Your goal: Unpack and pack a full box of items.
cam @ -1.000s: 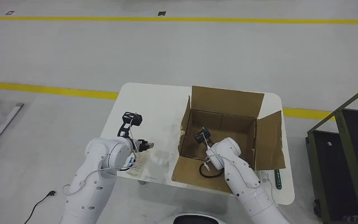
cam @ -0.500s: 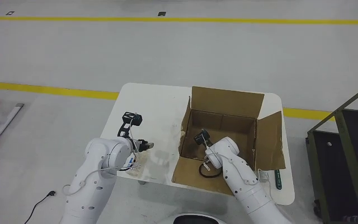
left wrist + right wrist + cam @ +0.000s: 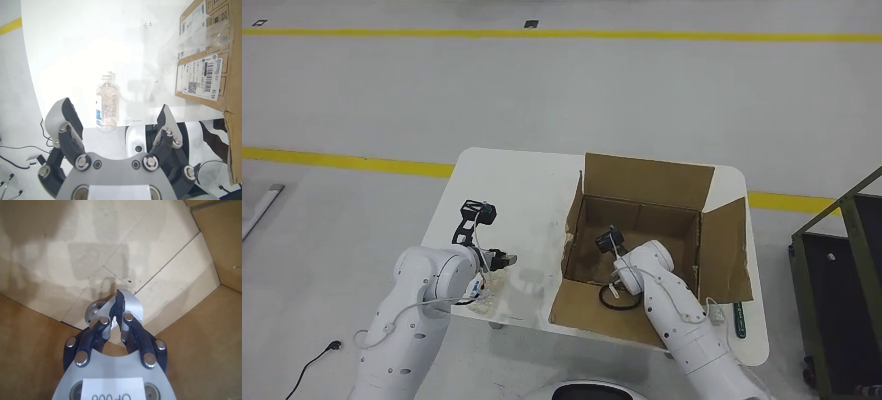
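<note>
Table [image 3: 512,185] white, holds box [image 3: 647,180]; grey floor [image 3: 542,95], yellow lines [image 3: 542,34].

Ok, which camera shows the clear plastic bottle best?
The left wrist view: the clear plastic bottle shows whole on the white table, just past the open left claw. The top view gives a faint pale patch beside that claw. The right wrist camera faces the box floor.

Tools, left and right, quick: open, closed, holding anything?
Left tool: open, empty, facing the clear plastic bottle on the white table.
Right tool: closed, inside the brown cardboard box; whether it grips anything cannot be told.
</note>
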{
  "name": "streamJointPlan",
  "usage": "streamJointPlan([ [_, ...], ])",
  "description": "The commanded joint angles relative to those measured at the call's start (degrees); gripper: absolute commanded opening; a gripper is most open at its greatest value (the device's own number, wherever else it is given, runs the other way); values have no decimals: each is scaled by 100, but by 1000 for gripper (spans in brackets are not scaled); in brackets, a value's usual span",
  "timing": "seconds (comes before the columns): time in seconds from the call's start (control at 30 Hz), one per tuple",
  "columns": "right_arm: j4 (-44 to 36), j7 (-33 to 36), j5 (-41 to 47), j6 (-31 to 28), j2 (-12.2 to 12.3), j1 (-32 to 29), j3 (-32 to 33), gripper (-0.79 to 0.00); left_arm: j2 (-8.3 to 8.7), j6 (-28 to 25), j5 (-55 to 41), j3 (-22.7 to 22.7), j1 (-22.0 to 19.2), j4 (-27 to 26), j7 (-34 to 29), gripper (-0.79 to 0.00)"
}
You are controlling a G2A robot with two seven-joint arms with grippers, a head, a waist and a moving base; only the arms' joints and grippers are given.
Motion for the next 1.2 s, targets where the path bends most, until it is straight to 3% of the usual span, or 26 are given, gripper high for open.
streamJointPlan([
  [0.0,-41,-13,2,37,7,17,58,-785,0,0,0,0,0,0,0,0],
  [0.27,-756,26,124,-25,65,-214,332,-785,0,0,0,0,0,0,0,0],
  [0.53,-1850,623,173,-479,179,-680,668,-785,0,0,0,0,0,0,0,0],
  [0.73,-2478,847,494,106,202,-1053,1012,-785,0,0,0,0,0,0,0,0],
  [0.93,-2467,704,676,723,178,-1246,1056,-785,0,0,0,0,0,0,0,0],
  [1.0,-2369,646,680,864,172,-1232,1056,-597,0,0,0,0,0,0,0,0],
  [1.1,-2215,571,657,1035,160,-1186,1023,-542,0,0,0,0,0,0,0,0],
  [1.17,-2112,534,601,1177,153,-1139,1010,-425,0,0,0,0,0,0,0,0],
])
